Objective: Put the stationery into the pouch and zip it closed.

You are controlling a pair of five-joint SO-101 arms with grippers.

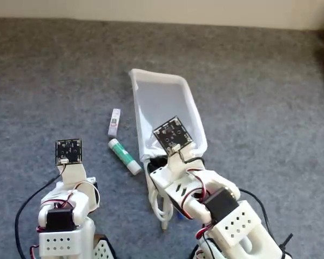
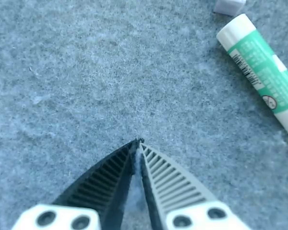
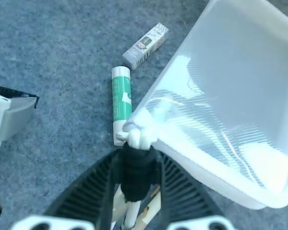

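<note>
Pouch is what we see lying open on the grey bench. It is white and see-through, with its mouth toward the arms and its far end pointing away. From the right wrist view its ribbed wall looks pale, and we cannot make out anything inside. Just beside its left edge lies a green and white glue stick, slanted, with one end near the pouch's mouth corner. A little farther off is a small box, apart from the stick. Both rest on the bench, outside the pouch. The right tool sits at the mouth's near corner. Its jaws pinch a cord bundle, white strands held in a black wrap, whose knotted white end meets the pouch rim beside the glue stick. White loops of the cord trail back under that arm in the high view. The left tool has its jaws pressed together, tips meeting over bare bench, well apart from the glue stick.
</note>
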